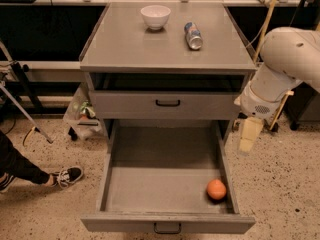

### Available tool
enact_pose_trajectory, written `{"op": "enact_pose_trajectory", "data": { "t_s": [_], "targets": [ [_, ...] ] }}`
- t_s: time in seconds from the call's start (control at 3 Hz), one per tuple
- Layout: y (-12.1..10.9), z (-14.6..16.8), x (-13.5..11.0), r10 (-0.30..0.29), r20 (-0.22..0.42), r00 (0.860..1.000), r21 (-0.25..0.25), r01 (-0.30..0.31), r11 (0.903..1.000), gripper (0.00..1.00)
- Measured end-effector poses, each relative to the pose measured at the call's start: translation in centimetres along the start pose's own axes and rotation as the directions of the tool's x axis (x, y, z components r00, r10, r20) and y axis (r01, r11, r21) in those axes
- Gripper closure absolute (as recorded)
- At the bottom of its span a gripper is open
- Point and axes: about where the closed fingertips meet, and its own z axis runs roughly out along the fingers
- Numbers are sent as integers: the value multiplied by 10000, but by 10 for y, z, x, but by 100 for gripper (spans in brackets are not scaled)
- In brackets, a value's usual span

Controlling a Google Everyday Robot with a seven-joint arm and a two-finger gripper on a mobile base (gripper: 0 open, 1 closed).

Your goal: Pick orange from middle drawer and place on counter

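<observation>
The orange (216, 189) lies in the front right corner of the middle drawer (150, 184), which is pulled wide open with a flat grey floor. The counter (140, 44) is the grey top of the cabinet, above. My white arm comes in from the right, and the gripper (248, 136) hangs down beside the drawer's right wall, outside it, above and to the right of the orange. The gripper holds nothing that I can see.
A white bowl (155, 16) and a silver-and-blue can (193, 36) lying on its side sit on the counter. The shallower drawer (167, 103) above is shut. A person's leg and shoe (67, 175) are on the floor at left, with a tripod leg (25, 114).
</observation>
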Motion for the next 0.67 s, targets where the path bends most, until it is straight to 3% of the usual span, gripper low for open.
{"op": "enact_pose_trajectory", "data": {
  "t_s": [0.67],
  "targets": [
    [-13,93,-1,-452,1218,9915,-366,500,9981,0]
  ]
}}
